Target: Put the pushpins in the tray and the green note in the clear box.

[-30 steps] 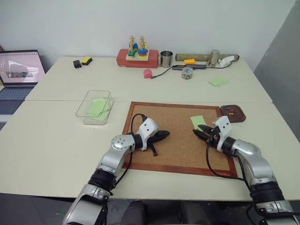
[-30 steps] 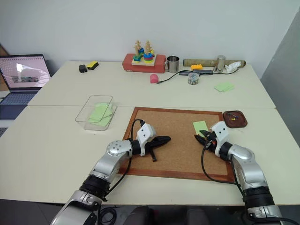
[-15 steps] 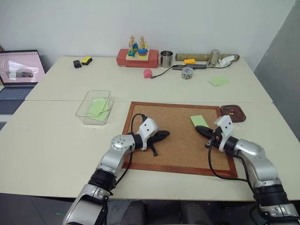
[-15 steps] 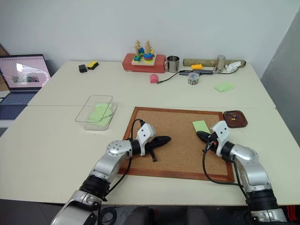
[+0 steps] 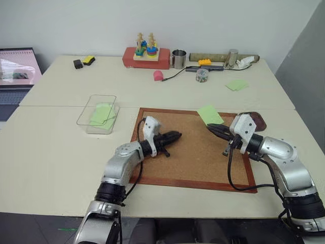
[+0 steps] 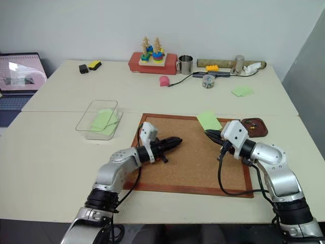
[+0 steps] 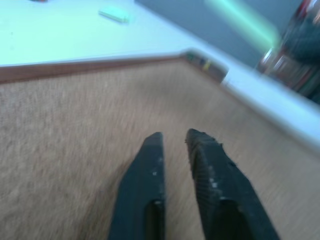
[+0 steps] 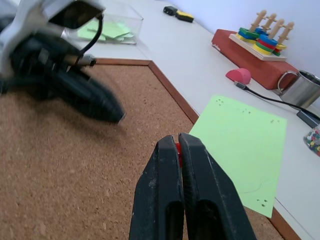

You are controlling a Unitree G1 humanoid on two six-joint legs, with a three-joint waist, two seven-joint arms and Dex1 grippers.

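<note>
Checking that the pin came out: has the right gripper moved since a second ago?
Yes. The right gripper, shut on a red pushpin, has lifted off the corkboard, toward its far edge.

A pale cream surface (image 5: 61, 152) made of two tables pushed together, with a seam (image 5: 66, 105) running across it, fills the room's middle. Behind its far edge stands a plain white wall (image 5: 203, 20), evenly lit. To the right of the surface rises a grey panel (image 5: 304, 66). Below its near edge lies dark floor (image 5: 30, 229).
</note>
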